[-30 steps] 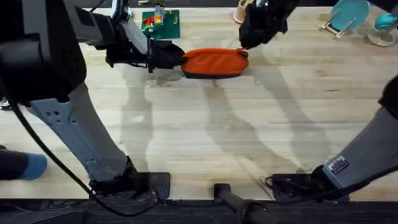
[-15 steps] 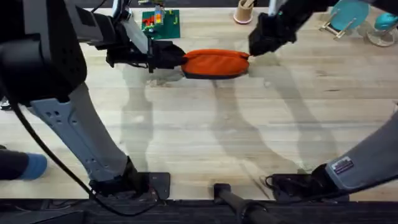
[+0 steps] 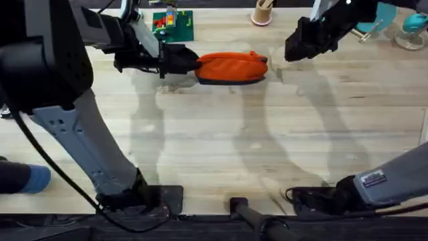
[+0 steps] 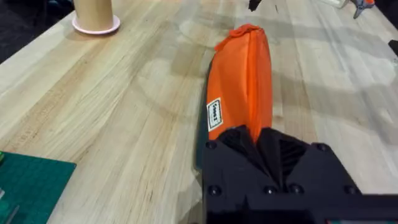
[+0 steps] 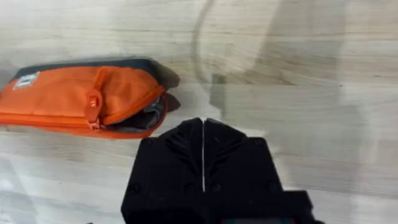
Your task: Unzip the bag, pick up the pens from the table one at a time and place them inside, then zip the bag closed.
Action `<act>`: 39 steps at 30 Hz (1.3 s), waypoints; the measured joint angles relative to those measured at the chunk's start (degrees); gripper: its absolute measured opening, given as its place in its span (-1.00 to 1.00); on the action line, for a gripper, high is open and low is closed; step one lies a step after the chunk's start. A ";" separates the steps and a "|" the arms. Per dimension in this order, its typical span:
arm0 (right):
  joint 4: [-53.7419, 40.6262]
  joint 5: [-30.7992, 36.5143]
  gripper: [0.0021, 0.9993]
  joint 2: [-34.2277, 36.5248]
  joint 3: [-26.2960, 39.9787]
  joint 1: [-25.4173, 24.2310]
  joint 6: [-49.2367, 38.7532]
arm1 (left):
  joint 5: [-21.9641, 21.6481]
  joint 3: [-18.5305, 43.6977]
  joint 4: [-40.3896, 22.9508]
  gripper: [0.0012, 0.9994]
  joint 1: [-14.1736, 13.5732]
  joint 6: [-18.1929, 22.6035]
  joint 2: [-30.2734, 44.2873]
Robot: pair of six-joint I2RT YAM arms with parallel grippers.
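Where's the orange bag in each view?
Overhead: the bag lies at upper centre on the table.
Left wrist: bag runs up the middle, its near end between the left gripper fingers.
Right wrist: bag at the left.
Shared landmark: white label near one end.

Overhead camera looking down and forward from above arm bases, taking in whole table (image 3: 221, 134). Left wrist camera sitting low and close, facing along bag (image 4: 242, 81). Right wrist camera looking down from nearby height. All 3 views sharing bag.
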 joint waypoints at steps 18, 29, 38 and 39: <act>0.36 -0.40 -0.94 -2.13 -0.02 -0.02 -0.44 | -0.02 0.00 0.00 -0.92 0.00 -0.01 0.00; -4.47 -0.57 -0.58 -9.91 -0.02 -0.02 -0.63 | -0.02 0.00 0.00 -0.92 0.00 -0.17 0.00; -8.39 -0.57 0.99 -21.71 -0.02 -0.02 -5.66 | -0.02 0.00 0.00 -0.92 0.00 -0.70 0.00; -8.88 -0.58 0.99 -22.57 -0.02 -0.02 -6.00 | -0.02 0.00 0.00 -0.92 0.00 -0.71 0.00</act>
